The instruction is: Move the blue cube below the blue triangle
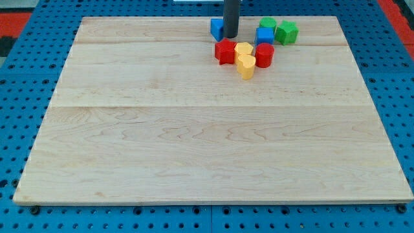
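Rod's lower end, my tip (231,35), touches the right side of the blue triangle (217,29) at the wooden surface's (194,129) far edge; the blue cube (264,35) sits right, beside green blocks (278,30).

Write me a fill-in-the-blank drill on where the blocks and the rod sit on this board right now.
1. My tip stands just to the view's right of a ____ block.
2. The two yellow blocks lie between two ____ blocks.
3. The two green blocks sit at the view's ____ end of the cluster.
4. All the blocks are bunched near the board's ____ edge in the view.

Missing words: blue; red; right; top
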Motion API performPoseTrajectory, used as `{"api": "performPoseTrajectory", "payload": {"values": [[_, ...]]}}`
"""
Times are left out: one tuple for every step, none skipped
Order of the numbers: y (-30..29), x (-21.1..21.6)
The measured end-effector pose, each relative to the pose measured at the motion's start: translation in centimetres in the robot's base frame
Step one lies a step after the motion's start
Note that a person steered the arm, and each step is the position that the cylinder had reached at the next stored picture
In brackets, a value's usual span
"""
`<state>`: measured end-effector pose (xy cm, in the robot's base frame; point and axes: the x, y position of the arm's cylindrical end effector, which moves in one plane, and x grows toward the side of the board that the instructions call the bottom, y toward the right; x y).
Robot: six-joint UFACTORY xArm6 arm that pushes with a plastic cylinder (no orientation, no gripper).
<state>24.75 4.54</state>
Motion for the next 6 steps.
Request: {"api": "performPoseTrajectory", "payload": {"values": [[-1.0,2.4],[2.5,5.7],[4.9,6.1],[6.7,6.3],[8.7,6.2],[11.2,4.9]]}}
